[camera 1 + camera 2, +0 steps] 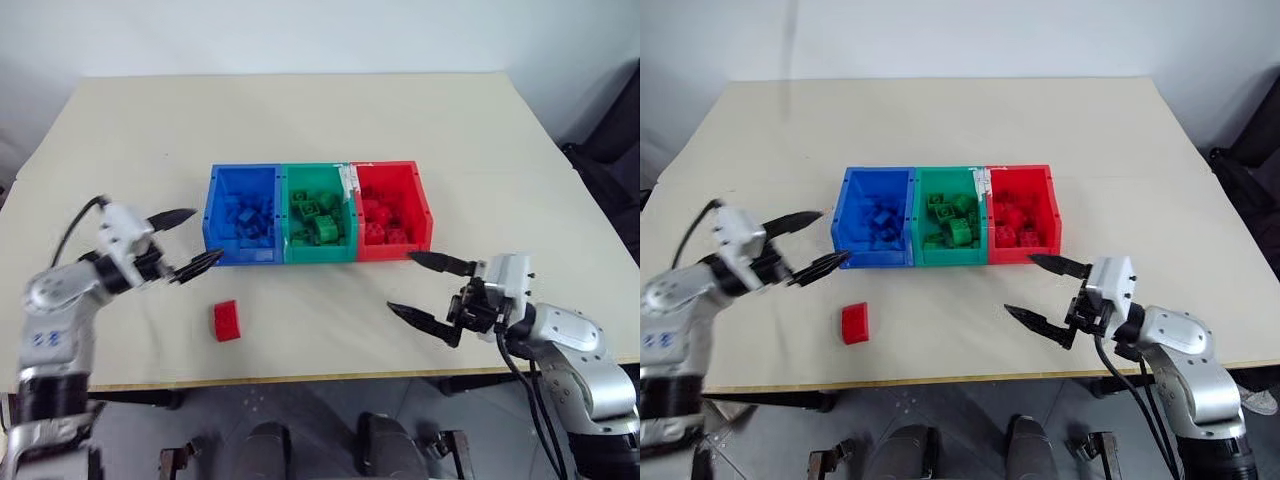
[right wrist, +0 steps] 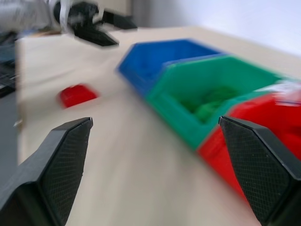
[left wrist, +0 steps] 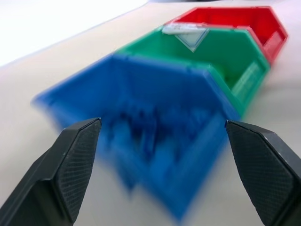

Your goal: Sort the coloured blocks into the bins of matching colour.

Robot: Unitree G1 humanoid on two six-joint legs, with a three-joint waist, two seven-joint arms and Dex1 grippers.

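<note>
Hovering at the left of the frame, the left gripper [image 1: 190, 242] has its jaws spread wide and empty, fingertips pointing at the near left corner of the blue bin [image 1: 242, 228] without touching it; the right gripper [image 1: 420, 286] at lower right is likewise fully parted, holding nothing, tips aimed left, just below the red bin [image 1: 392, 210]; the three bins sit joined in a row at frame centre on the table [image 1: 320, 120], blue left, green bin [image 1: 318, 214] middle, red right; blue blocks [image 1: 248, 222] lie in the blue one, green blocks [image 1: 318, 220] in the green, red blocks [image 1: 384, 224] in the red; one loose red block [image 1: 226, 320] lies on the table at lower left of centre, below the blue bin, apart from both grippers
</note>
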